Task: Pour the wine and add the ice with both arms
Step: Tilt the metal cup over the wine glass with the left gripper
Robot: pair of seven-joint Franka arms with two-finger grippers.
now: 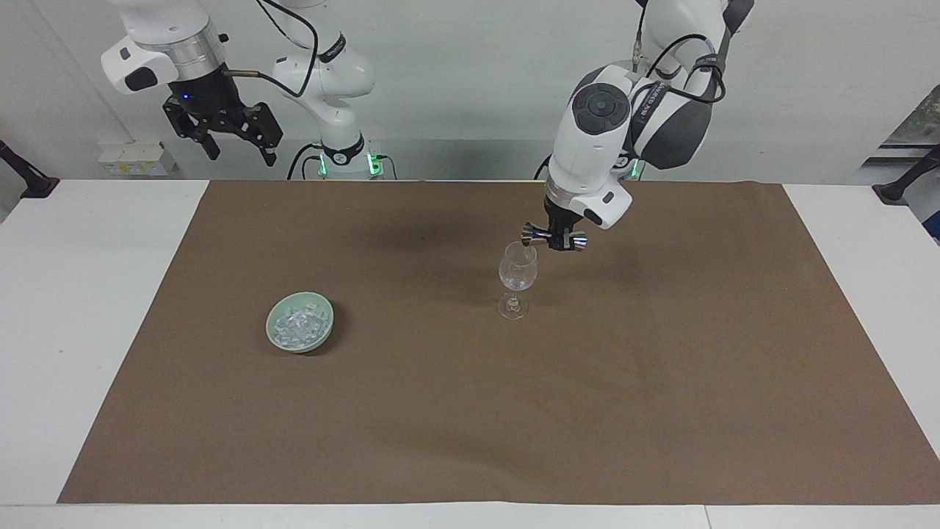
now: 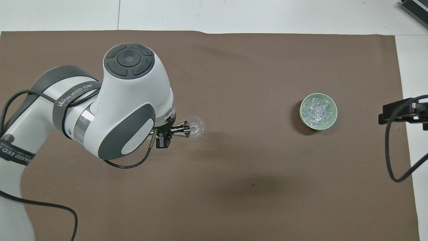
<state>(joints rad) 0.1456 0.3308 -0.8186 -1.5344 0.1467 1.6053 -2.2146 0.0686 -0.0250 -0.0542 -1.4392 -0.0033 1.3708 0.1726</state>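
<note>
Left gripper [image 1: 556, 240] holds a small metal jigger [image 1: 552, 238] on its side over the wine glass [image 1: 517, 278], its jaws closed tight on the jigger's waist.

The jigger lies level, one mouth at the rim of the glass, which stands upright on the brown mat [image 1: 661, 367] near the middle of the table [image 1: 88, 294]. In the overhead view the left gripper [image 2: 166, 132] sits just beside the glass [image 2: 194, 127], the jigger [image 2: 181, 129] reaching over its rim. The ice [image 1: 299, 324] is heaped in a pale green bowl [image 1: 299, 341] on the mat, toward the right arm's end of the table, well apart from the glass and a little farther from the robots. The right gripper [image 1: 233, 150] waits high over the table's edge at its own end, jaws wide and empty.
</note>
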